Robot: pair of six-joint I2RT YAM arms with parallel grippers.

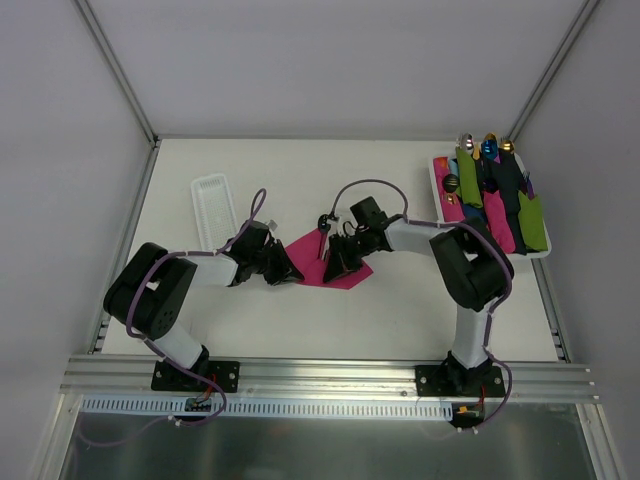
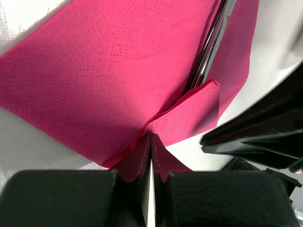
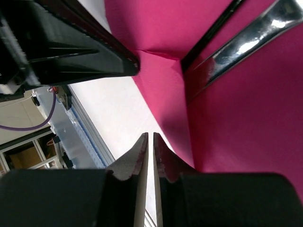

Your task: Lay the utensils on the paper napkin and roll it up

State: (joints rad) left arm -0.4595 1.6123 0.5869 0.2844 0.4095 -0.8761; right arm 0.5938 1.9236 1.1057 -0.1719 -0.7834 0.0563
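Note:
The magenta paper napkin (image 1: 306,252) lies flat mid-table between both arms. Dark, shiny utensils (image 1: 322,238) lie on it, their stems running across the paper (image 2: 208,47) (image 3: 246,38). My left gripper (image 2: 150,135) is shut on the napkin's near corner (image 2: 189,118), which is lifted into a small fold beside the utensil stems. My right gripper (image 3: 150,136) sits just off the napkin's edge (image 3: 236,118) with its jaws together, only a thin slit of table showing between them and no paper in them. The two grippers (image 1: 290,268) (image 1: 335,265) are close together over the napkin.
A narrow white ridged tray (image 1: 213,210) lies at the back left. A white tray (image 1: 438,188) at the back right holds green, magenta and black rolled napkins with cutlery heads sticking out. An aluminium rail (image 1: 330,375) runs along the near edge.

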